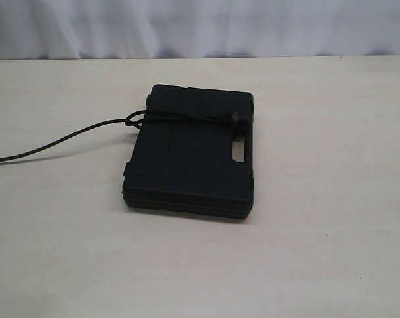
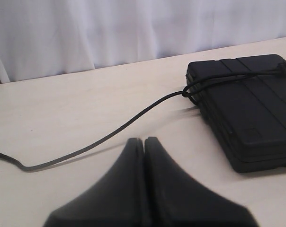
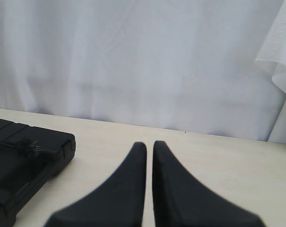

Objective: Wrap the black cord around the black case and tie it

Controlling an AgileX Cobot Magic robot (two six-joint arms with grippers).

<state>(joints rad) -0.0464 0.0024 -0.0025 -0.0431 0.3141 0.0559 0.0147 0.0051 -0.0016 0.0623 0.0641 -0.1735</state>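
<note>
The black case [image 1: 190,152] lies flat on the pale table, its handle slot toward the right. The black cord [image 1: 61,140] crosses the case's far end, is knotted at the left edge [image 1: 132,120] and trails off left across the table. Its fuzzy frayed end [image 1: 234,118] rests on the lid near the slot. Neither arm shows in the exterior view. In the left wrist view my left gripper [image 2: 143,140] is shut and empty, hovering short of the cord [image 2: 119,127] and case [image 2: 247,109]. My right gripper [image 3: 149,144] is shut, empty, beside the case [image 3: 24,161] and frayed end [image 3: 30,149].
A white curtain [image 1: 200,26] hangs behind the table's far edge. Bare tabletop [image 1: 319,252] lies around the case on all sides.
</note>
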